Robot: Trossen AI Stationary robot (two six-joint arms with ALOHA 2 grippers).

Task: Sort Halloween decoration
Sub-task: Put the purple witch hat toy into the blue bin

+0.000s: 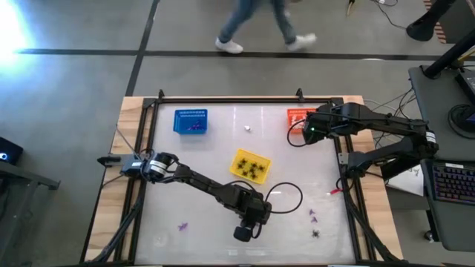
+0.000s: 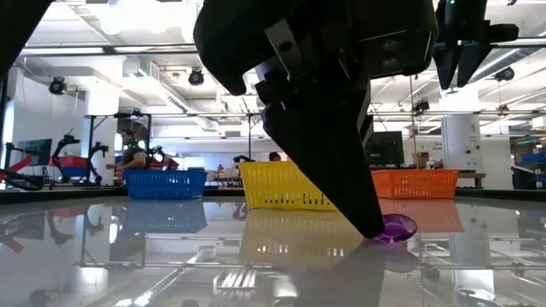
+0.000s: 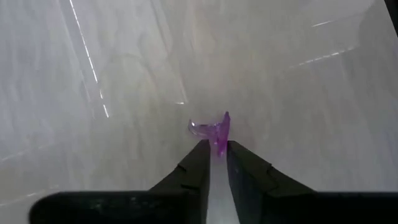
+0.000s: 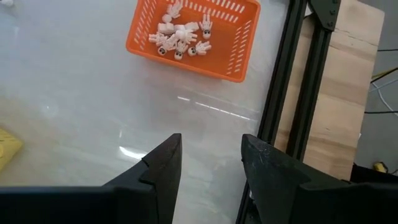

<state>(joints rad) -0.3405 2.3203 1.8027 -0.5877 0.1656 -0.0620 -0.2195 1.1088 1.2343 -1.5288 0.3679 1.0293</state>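
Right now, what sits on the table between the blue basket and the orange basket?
In the high view, one tiny white piece lies between the blue basket and the orange basket; otherwise bare.

The table (image 1: pixel 223 148) was viewed from straight overhead, and level from its surface. Each wrist camera was aimed down at it closely. The orange basket (image 4: pixel 193 37) was shared by three views.

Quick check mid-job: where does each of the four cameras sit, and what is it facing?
High: overhead, straight down; both arms, left tool, right tool.
Low: table height, across to the blue basket, yellow basket and orange basket; left tool looms close.
Left wrist: down past its fingers, closing on a purple piece.
Right wrist: past open fingers toward the orange basket.
Shared: low and left wrist show the purple piece.
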